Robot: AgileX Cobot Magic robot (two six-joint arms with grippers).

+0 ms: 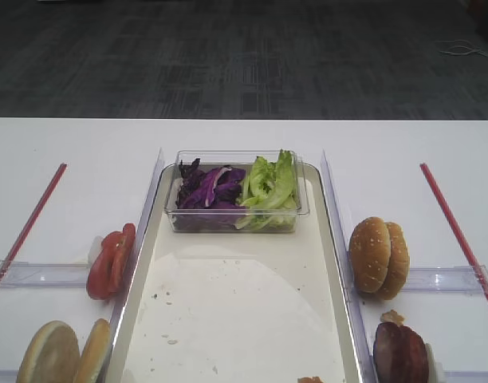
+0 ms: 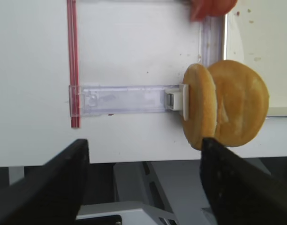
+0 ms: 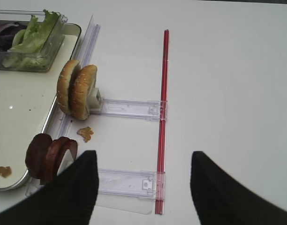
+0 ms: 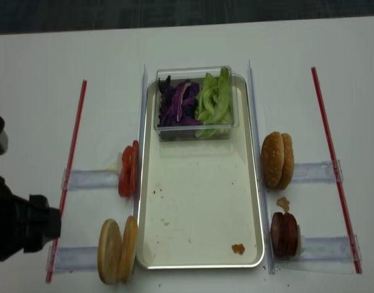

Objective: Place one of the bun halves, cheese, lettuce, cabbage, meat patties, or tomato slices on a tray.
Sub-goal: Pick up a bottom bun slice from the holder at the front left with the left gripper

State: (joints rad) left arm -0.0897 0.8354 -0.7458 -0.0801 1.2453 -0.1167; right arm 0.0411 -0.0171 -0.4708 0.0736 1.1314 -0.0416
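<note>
The tray [image 4: 199, 244] lies lengthwise in the middle of the white table [image 4: 40, 67], its cream floor bare but for crumbs, smears and one small brown scrap near the right front corner. At its far end stands a clear plastic tub [image 4: 194, 129] holding the purple cabbage [image 4: 178, 107] on the left and the green lettuce [image 4: 214, 101] on the right. Left of the tray, the tomato slices [image 4: 128, 171] stand on edge against a clear rack, and nearer the front two bun halves [image 4: 117, 250] stand on edge the same way, just beside the tray's rim. On the right side, the sesame buns [image 4: 277, 160] stand upright by the rim, with the meat patties [image 4: 285, 234] on edge in front of them and a small crumb between the two. The left gripper [image 2: 143, 183] hovers short of the bun halves with its dark fingers spread wide and nothing between them. The right gripper [image 3: 143, 187] hangs over the table near the patties, fingers likewise apart and empty, though only their tips show in the wrist view, so how far it sits above the table is hard to judge.
</note>
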